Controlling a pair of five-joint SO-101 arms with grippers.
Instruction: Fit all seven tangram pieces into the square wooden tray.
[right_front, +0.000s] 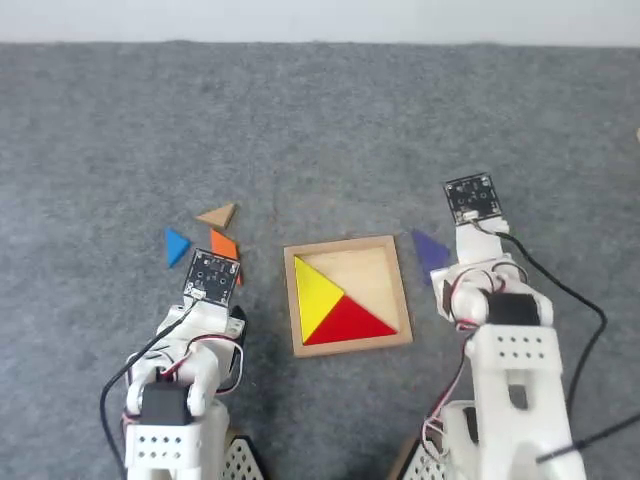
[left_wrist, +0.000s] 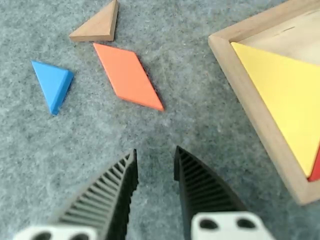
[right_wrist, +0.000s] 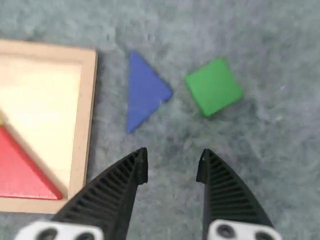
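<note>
The square wooden tray (right_front: 347, 246) lies mid-table with a yellow triangle (right_front: 316, 288) and a red triangle (right_front: 350, 321) seated in it. To its left lie an orange parallelogram (left_wrist: 127, 76), a small blue triangle (left_wrist: 52, 82) and a tan triangle (left_wrist: 97, 26). My left gripper (left_wrist: 155, 156) hangs open and empty over bare carpet just short of the parallelogram. Right of the tray (right_wrist: 88, 110) sit a dark blue triangle (right_wrist: 144, 92) and a green square (right_wrist: 213, 86). My right gripper (right_wrist: 173, 155) is open above the carpet, just short of those two pieces.
Grey carpet (right_front: 320, 130) covers the table, with wide free room at the back. The tray's rim (left_wrist: 245, 95) lies close beside my left gripper. Cables (right_front: 575, 295) trail from the right arm.
</note>
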